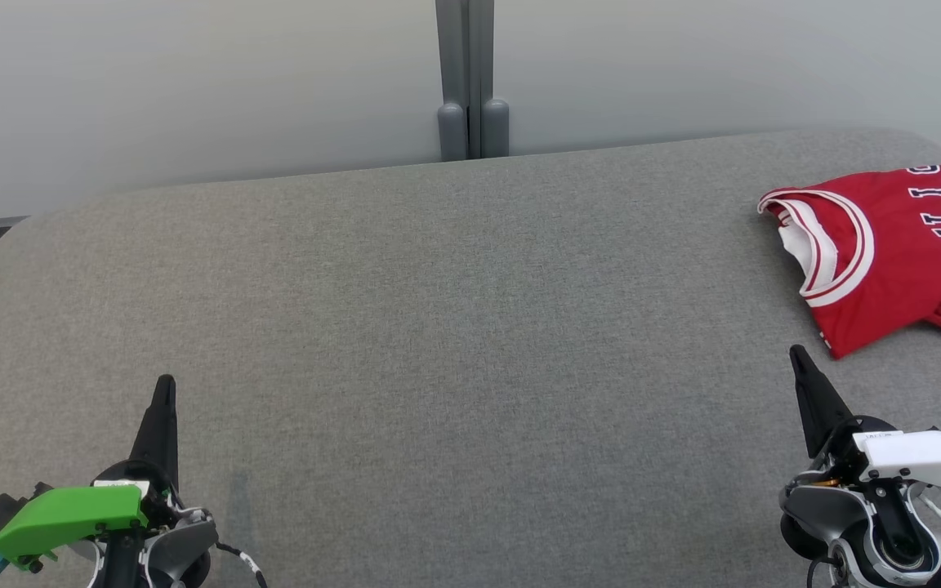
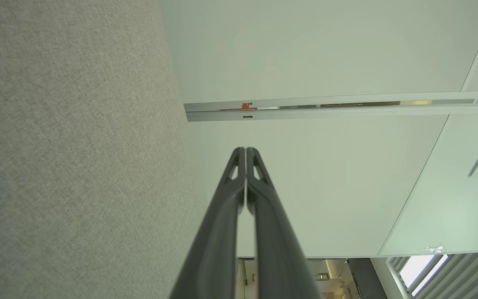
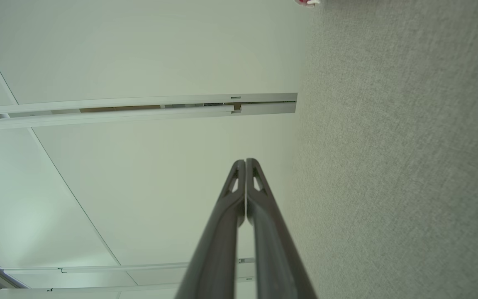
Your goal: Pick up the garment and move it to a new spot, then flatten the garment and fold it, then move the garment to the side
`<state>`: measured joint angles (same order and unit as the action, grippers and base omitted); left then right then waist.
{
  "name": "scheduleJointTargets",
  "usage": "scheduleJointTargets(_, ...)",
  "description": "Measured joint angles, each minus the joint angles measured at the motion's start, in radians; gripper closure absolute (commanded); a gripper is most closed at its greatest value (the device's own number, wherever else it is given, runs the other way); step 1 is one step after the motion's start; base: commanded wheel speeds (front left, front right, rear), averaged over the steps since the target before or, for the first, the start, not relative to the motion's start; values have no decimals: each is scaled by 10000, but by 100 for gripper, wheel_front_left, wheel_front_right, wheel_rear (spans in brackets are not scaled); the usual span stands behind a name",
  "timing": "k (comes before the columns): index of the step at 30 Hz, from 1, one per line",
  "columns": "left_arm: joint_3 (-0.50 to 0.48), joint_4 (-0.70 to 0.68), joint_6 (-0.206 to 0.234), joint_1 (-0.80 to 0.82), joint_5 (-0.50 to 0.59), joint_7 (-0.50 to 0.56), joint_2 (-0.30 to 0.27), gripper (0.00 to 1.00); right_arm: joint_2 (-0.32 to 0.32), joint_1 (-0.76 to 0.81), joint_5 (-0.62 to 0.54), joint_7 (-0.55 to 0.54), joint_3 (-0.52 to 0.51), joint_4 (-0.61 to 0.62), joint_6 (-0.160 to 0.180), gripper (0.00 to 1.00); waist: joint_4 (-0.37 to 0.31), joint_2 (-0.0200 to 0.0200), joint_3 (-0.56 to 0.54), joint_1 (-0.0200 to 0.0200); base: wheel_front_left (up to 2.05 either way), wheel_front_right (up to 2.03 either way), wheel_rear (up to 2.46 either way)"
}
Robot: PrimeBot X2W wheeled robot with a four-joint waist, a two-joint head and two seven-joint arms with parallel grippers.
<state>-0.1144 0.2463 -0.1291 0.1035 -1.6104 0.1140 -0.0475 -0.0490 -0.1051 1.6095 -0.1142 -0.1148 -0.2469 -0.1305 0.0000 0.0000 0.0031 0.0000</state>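
Observation:
A red garment [image 1: 895, 253], a jersey with white trim and dark lettering, lies folded at the far right of the grey padded table [image 1: 454, 310], running past the right edge of the head view. A sliver of the garment [image 3: 305, 2] peeks in at the top of the right wrist view. My right gripper [image 1: 797, 353] is shut with nothing in it, its tip just in front of the garment's near corner and apart from it. At the lower left my left gripper [image 1: 165, 381] is shut and empty, far from the garment. Both wrist views show the fingers [image 2: 245, 151] [image 3: 245, 162] pressed together.
A pale partition wall with a grey vertical post [image 1: 470, 82] stands behind the table's far edge. The table's rounded corners fall away at the far left and far right.

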Motion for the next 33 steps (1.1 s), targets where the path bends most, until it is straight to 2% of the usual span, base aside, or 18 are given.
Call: scheduleJointTargets(33, 0, -2, 0, 0, 0, 2, 0, 100, 0, -1, 0, -2, -2, 0, 0, 100, 0, 0, 0, 0, 0, 0, 0)
